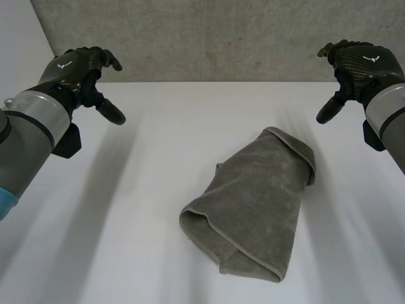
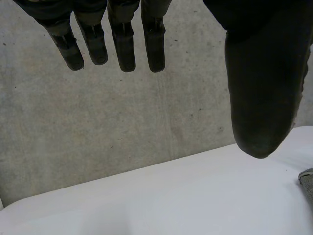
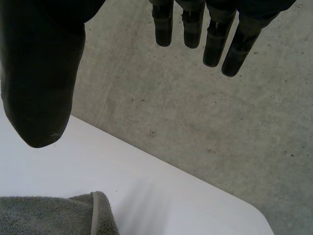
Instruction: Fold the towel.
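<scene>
The grey towel [image 1: 256, 202] lies on the white table [image 1: 114, 240], a little toward the table's right side and nearer its front edge than its back edge, set at a slant. It is doubled over loosely rather than neatly. One rounded fold faces the left side and a hemmed flap is turned over at the end nearest the back edge. Both hands are raised well apart from it. The left hand [image 1: 79, 69] is over the back left corner and the right hand [image 1: 357, 63] is over the back right corner, in front of the grey wall [image 1: 209, 38]. In each wrist view the fingers [image 2: 124, 44] hang straight and spread, with the thumb [image 2: 261, 98] held apart from them, so both hands are open and hold nothing. Neither touches the cloth, so I judge that no fold is in hand just now and the hands are between steps. The layers are uneven, so the job does not look finished. The next move would likely call for both hands to come down to the towel, pinch two corners or one edge, and lay it flat or fold it over squarely.
</scene>
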`<state>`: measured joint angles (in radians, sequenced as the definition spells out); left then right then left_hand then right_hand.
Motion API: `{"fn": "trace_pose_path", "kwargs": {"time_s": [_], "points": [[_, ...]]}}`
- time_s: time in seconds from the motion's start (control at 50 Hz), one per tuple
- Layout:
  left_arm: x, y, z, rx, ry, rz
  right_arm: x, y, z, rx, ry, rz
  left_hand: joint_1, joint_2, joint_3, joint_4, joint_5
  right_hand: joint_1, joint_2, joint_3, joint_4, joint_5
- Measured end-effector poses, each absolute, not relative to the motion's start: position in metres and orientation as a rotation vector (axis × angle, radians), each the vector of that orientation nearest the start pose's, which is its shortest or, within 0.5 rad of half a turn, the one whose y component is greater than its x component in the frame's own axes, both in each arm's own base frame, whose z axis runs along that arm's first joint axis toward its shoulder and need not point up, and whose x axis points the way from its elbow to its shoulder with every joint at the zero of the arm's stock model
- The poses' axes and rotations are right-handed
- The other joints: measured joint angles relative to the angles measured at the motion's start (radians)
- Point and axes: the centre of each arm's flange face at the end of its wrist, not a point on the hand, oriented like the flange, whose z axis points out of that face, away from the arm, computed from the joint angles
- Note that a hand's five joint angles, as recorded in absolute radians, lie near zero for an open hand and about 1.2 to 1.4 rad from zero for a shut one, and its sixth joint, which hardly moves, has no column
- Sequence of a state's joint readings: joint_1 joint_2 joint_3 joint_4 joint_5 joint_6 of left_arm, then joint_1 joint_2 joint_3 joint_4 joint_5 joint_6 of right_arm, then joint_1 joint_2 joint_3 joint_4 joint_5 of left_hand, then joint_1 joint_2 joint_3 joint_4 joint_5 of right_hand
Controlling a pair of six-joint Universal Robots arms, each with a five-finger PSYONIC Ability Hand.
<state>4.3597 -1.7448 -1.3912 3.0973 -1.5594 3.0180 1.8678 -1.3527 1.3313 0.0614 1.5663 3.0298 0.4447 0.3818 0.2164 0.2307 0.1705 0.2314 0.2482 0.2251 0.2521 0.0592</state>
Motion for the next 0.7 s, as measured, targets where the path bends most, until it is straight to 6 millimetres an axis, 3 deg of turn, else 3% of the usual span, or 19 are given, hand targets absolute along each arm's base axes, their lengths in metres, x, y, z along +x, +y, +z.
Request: {"fn": "trace_pose_path", "kwargs": {"time_s": [0.54,0.7], "points": [[-0.244,-0.276,0.301,0.324,2.53,-2.37,0.229,-0.3,0.306,-0.455,2.133,-2.078,-0.092,-0.074,0.0,0.0,-0.069,0.0,0.0,0.0,0.0,0.0],[-0.266,-0.264,0.284,0.587,2.577,-2.38,0.231,-0.277,0.294,-0.636,2.222,-1.893,-0.109,-0.089,0.0,0.0,-0.084,0.0,0.0,0.0,0.0,0.0]]}}
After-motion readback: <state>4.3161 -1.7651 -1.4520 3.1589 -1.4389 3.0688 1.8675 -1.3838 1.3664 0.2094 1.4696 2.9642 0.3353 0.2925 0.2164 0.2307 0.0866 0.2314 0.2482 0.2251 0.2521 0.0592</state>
